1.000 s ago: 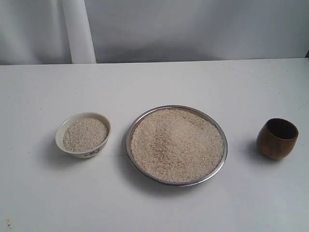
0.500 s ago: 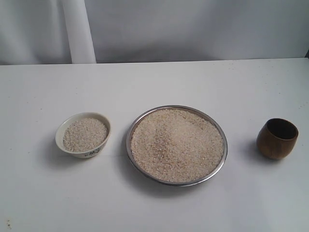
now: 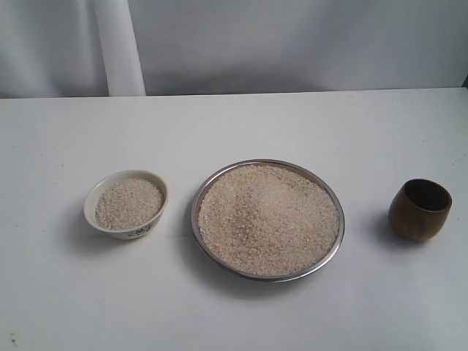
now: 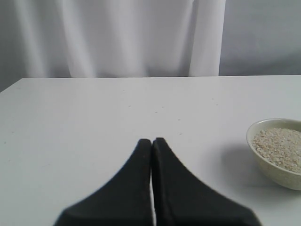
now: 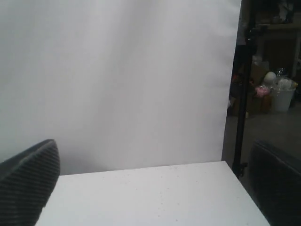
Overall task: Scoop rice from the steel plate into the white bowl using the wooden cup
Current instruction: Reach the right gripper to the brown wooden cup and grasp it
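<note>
Nothing on the table (image 3: pixel 234 124) had shifted over the last second in the exterior view: the plate (image 3: pixel 194 219), bowl (image 3: pixel 88 199) and cup (image 3: pixel 419 210) sat exactly where they had been, and neither arm showed there.

The plate was my landmark. Rice (image 3: pixel 268 219) covered it almost to the rim in a low, even heap. The bowl stood well apart from the plate on its left side, already holding some rice nearly to its lip. The cup stood upright on the plate's right side, also well apart, and it looked empty and dark inside. I saw no grip on it.

The left gripper (image 4: pixel 151 141) had its 2 jaws pressed together with nothing between them, hovering low over bare table, with the bowl off to one side of it, on the side toward the plate as far as I could judge.

The right gripper (image 5: pixel 154 150) had its jaws spread wide, holding nothing. Its camera showed only the table edge, a white backdrop and a dark, cluttered room beyond, so the cup was not yet in its sight.

I judged the task as barely begun: the spread right jaws suited a grasp on the cup, which lay on that arm's side, and that looked like the next step.
</note>
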